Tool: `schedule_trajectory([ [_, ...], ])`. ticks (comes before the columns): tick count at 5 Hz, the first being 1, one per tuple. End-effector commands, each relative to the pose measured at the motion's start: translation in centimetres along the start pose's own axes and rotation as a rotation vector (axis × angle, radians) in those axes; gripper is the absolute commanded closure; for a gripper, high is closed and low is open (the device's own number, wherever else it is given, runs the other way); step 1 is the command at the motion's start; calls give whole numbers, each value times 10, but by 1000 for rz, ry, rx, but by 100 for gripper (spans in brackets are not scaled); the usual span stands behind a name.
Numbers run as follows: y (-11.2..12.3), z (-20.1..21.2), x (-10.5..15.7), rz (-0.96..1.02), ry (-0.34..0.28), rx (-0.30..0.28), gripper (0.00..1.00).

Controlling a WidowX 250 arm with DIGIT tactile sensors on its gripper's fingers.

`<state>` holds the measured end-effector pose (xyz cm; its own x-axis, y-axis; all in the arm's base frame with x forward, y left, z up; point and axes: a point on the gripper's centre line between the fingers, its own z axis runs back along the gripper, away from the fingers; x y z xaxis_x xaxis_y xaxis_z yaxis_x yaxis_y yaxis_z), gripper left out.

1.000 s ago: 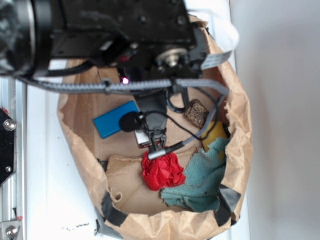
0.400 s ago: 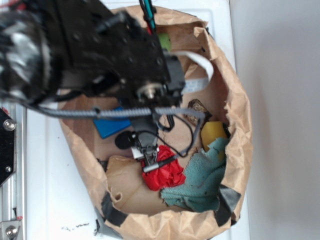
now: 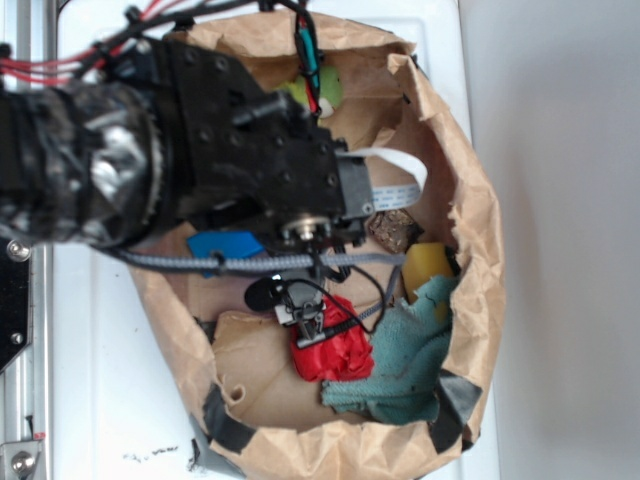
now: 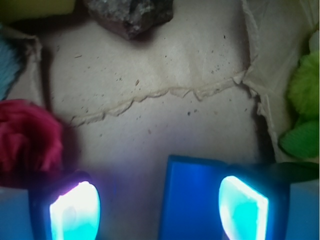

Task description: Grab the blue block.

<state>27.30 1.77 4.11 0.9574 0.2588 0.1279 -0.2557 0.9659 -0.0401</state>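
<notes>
Two glowing fingers [image 4: 75, 212] of the hand [image 4: 159, 210] stood spread wide, gripping nothing; one overlapped the blue block [image 4: 192, 200], the other sat by the red cloth ball [image 4: 27, 135]

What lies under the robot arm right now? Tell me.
A corner of the blue block shows beneath the arm, on the paper bag floor; the rest is covered. A green fuzzy thing peeks out above.

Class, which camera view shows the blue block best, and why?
The wrist view: the blue block fills the lower frame, its top edge and corners clear, with one finger of the open gripper over it. In the exterior view the arm hides most of the block.
</notes>
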Motion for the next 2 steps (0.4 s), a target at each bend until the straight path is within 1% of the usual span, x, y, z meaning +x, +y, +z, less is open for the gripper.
schedule_trajectory([
  [1,6,-19,-32,-46,-37,104,0],
  [2,15,-22,-45,-52,-42,135,0],
])
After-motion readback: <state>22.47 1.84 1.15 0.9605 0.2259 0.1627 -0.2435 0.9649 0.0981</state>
